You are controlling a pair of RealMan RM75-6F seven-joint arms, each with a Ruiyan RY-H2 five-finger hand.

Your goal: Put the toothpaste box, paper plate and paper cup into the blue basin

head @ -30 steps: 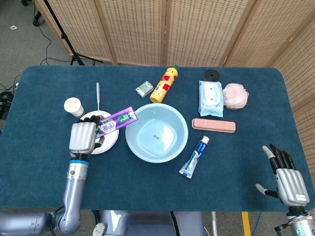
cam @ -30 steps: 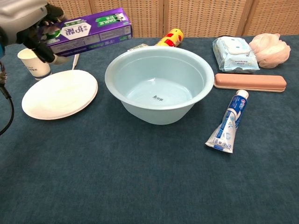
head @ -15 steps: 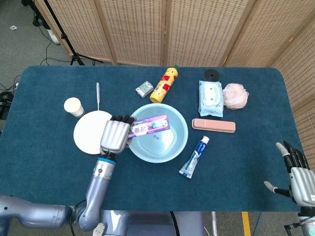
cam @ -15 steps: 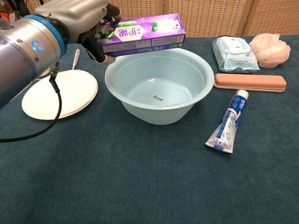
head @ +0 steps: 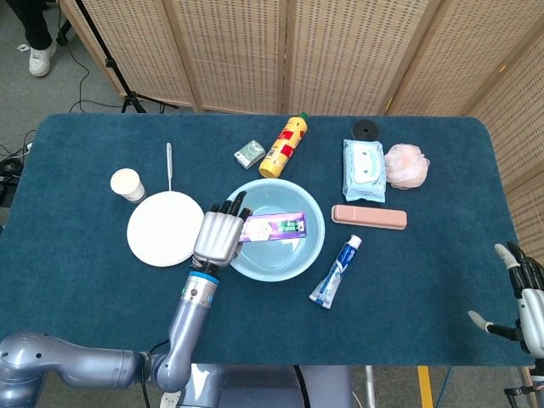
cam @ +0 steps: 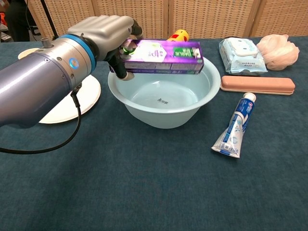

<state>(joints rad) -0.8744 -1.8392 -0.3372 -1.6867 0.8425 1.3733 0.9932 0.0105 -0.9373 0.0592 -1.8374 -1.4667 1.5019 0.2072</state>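
Toothpaste box (cam: 162, 57), glossy purple card, being released by left hand (cam: 109, 32) fingers over smooth round blue basin (cam: 163, 103).

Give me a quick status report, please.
Left hand releases toothpaste box over blue basin. Right hand open, idle. Path clear.

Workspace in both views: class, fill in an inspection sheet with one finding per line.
Surface: dark blue cloth table.
Job's things: toothpaste box being released over blue basin; paper plate and paper cup outside it.
Clutter: toothpaste tube, pink case, wipes pack, yellow bottle.
Hands: left hand releases the box; right hand holds nothing.
Cables: floor cable.
Surroundings: wicker screens.
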